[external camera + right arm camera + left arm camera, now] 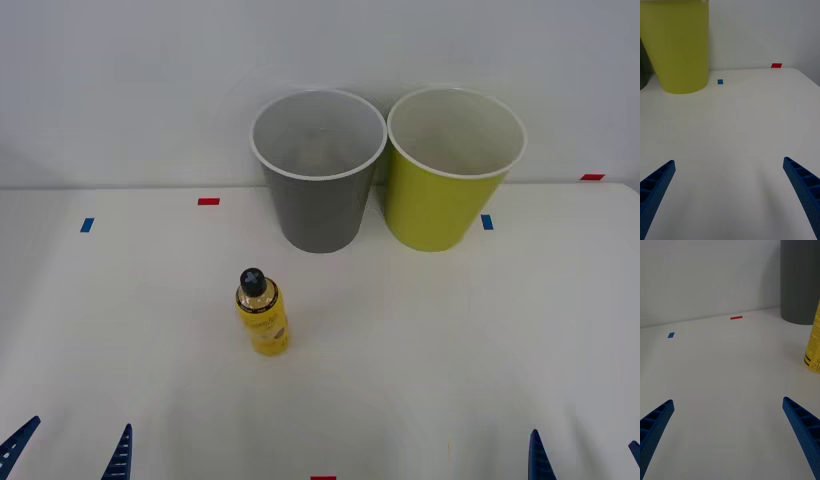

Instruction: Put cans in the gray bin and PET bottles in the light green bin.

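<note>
PET bottle (pixel 262 312) stands upright before the gray bin (pixel 318 175); light green bin (pixel 452 170) touching beside it; left gripper (pixel 68 452) and right gripper (pixel 585 455) both spread, empty.

Bright, even light; faint soft shadows; sharp.

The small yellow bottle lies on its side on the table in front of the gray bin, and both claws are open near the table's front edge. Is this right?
Not quite. In the front view the bottle stands upright, black cap on top, not on its side. The rest holds: it is in front of the gray bin, and the left claw and right claw are open.
</note>
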`<state>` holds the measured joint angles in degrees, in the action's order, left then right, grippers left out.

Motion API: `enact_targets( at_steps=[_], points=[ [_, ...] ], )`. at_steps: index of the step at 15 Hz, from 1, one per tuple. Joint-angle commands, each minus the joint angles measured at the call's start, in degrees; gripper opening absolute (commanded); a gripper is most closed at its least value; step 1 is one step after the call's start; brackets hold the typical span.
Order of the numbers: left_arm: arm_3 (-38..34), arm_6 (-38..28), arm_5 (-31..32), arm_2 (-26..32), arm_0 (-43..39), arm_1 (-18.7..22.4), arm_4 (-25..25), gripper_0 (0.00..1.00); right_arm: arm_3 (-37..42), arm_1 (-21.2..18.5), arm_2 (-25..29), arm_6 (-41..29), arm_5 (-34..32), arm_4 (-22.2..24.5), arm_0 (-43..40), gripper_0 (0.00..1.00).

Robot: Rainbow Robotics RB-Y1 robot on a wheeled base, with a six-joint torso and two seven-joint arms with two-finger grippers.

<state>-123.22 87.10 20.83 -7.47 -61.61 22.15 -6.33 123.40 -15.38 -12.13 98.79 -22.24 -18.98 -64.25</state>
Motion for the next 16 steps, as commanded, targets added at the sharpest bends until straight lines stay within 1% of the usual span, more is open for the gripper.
enact_targets(
  at_steps=[1,16],
  points=[
    [0.0,0.0,0.0,0.0,0.0,0.0,0.0,1.0,0.0,0.0,0.0,0.0,0.0,0.0,0.0,1.0],
    [0.0,0.0,0.0,0.0,0.0,0.0,0.0,1.0,0.0,0.0,0.0,0.0,0.0,0.0,0.0,1.0]
  ],
)
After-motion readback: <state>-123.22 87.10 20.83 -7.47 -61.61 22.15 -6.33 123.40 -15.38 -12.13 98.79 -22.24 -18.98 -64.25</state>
